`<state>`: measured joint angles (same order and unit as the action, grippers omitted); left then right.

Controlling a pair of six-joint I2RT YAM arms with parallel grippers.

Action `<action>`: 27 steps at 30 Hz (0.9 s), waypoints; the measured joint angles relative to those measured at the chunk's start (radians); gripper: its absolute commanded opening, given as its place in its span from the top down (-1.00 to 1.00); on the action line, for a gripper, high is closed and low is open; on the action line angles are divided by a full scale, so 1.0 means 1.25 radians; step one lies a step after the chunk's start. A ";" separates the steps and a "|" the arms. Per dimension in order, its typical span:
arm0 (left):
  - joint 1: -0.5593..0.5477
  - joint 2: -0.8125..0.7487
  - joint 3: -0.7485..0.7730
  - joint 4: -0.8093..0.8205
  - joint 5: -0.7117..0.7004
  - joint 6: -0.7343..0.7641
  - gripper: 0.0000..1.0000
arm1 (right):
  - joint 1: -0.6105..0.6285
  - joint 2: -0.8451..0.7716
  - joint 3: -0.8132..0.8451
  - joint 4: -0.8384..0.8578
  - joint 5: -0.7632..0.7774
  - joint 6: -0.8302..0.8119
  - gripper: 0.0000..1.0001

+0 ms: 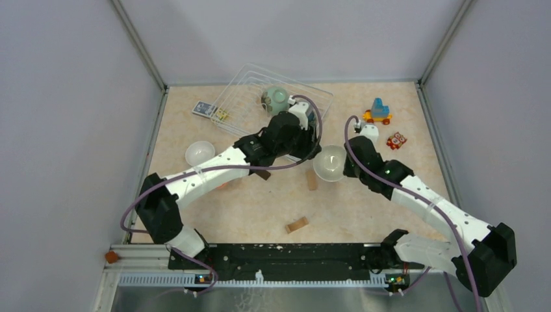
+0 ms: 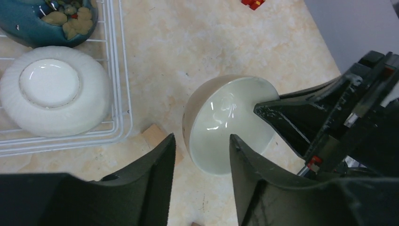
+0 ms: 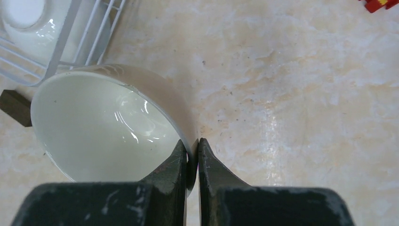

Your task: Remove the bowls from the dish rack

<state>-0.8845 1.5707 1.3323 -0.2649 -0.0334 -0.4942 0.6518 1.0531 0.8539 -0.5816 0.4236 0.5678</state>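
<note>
The wire dish rack [image 1: 250, 88] lies at the back centre, with a mint green bowl [image 1: 275, 97] in it. In the left wrist view the rack [image 2: 117, 84] holds an upturned white bowl [image 2: 51, 89] and a dark blue bowl [image 2: 47, 19]. My right gripper [image 3: 190, 150] is shut on the rim of a beige bowl [image 3: 108, 127] [image 1: 329, 162], which is tilted over the table just right of the rack. My left gripper [image 2: 202, 146] is open and empty, above the table beside the rack's corner. One white bowl [image 1: 199, 153] sits on the table to the left.
A toy train [image 1: 378, 112] and a red toy [image 1: 396, 140] lie at the back right. Wood blocks [image 1: 297, 225] [image 1: 312, 180] and a dark block [image 1: 262, 174] lie mid-table. Small cards [image 1: 204, 108] lie left of the rack.
</note>
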 measured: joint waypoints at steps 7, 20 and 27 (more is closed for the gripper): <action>0.002 -0.065 -0.034 0.016 0.030 0.023 -0.69 | -0.049 -0.004 -0.026 0.010 0.016 0.002 1.00; 0.065 -0.225 -0.094 0.007 -0.043 0.048 -0.97 | -0.293 0.128 -0.049 0.103 -0.086 -0.005 1.00; 0.101 -0.265 -0.130 -0.013 -0.050 0.063 -0.97 | -0.378 0.321 0.017 0.120 -0.154 0.003 1.00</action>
<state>-0.7582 1.2396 1.1702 -0.2813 -0.0956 -0.4149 0.1791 1.4540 0.8753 -0.4316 0.2317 0.5716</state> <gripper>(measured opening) 0.987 0.043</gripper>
